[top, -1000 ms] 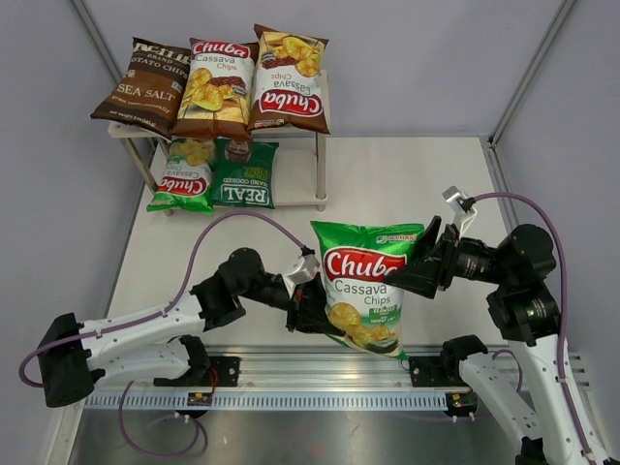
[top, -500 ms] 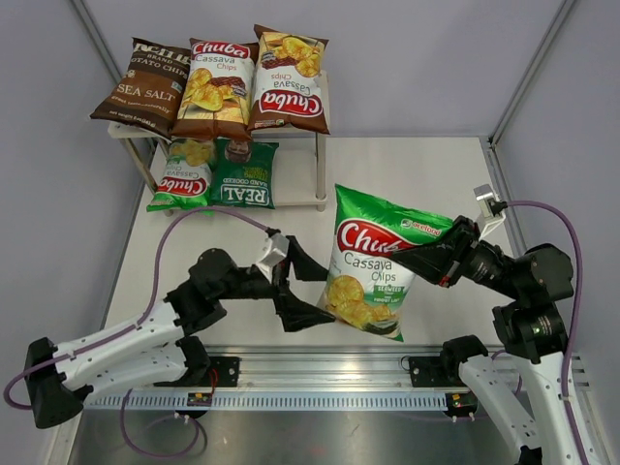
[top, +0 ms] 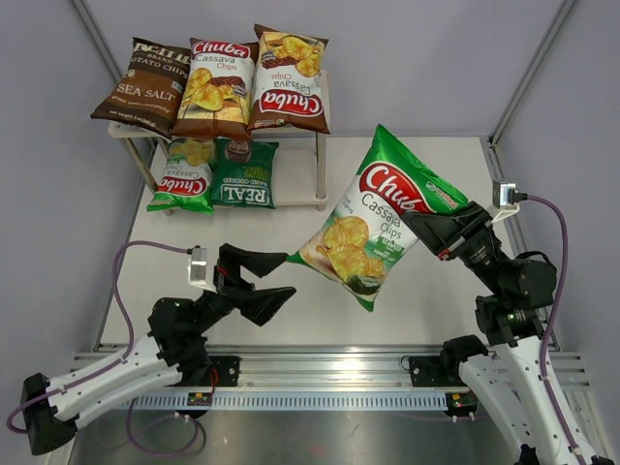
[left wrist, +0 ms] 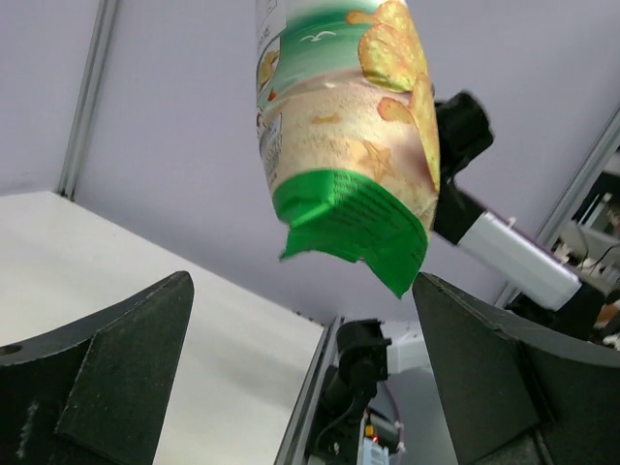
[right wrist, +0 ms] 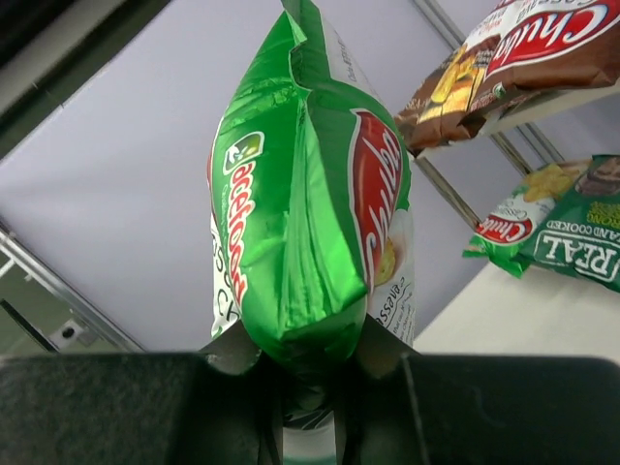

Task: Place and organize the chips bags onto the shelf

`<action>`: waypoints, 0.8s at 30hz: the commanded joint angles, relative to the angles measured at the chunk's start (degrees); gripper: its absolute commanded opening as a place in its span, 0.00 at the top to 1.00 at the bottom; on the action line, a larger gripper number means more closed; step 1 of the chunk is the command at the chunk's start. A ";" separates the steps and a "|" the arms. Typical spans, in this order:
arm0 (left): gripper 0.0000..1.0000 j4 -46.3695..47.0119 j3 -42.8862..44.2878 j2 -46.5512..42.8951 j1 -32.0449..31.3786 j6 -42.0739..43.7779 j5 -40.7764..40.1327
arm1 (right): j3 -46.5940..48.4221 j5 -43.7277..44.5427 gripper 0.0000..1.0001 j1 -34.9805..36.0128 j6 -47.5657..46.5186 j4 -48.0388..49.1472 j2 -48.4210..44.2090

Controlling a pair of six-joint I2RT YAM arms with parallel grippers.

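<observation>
**Right arm held green Chuba bag aloft; left jaws wide and empty**

The right gripper (top: 427, 229) had its jaws pinching the edge of a green Chuba Cassava Chips bag (top: 376, 221), near the logo end. In the right wrist view the fingers closed on the bag's crimped edge, and the bag rose edge-on straight out of the gripper (right wrist: 310, 392). The bag hung clear of the table (top: 436, 300), tilted with its printed face up and its lower corner pointing toward the near edge. It sat to the right of the shelf (top: 296, 182) and well apart from it.

The left gripper (top: 272, 281) had its jaws spread wide with nothing between them. It was held high over the table, to the near left of the bag and not touching it. The left wrist view showed the bag's bottom seam (left wrist: 354, 218) hanging above the gap between the two dark fingers (left wrist: 126, 358).

On the shelf's top board lay the Sea Salt bag (top: 141, 85), a brown Chuba bag (top: 215, 89) and a second brown Chuba bag (top: 289, 85), side by side. The lower board held another green Chuba bag (top: 184, 176) at the left, with the REAL bag (top: 243, 174) just beside it.
</observation>
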 commanded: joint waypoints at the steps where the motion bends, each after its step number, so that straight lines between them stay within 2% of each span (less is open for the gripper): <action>1: 0.01 17.79 -2.17 -0.17 -0.05 -4.69 -5.09 | -1.74 7.60 0.92 0.35 9.46 17.92 1.66; 10: 0.01 33.80 0.54 14.06 -0.13 -8.03 -5.00 | -5.62 14.02 0.92 0.44 14.39 30.41 4.47; 18: 0.01 41.19 11.16 28.11 -0.66 -9.09 -0.70 | -5.53 13.24 0.92 0.44 14.47 30.59 4.91; 24: 0.01 45.85 16.10 35.24 -2.15 -10.06 1.94 | -6.32 12.27 0.92 0.44 14.21 30.86 4.83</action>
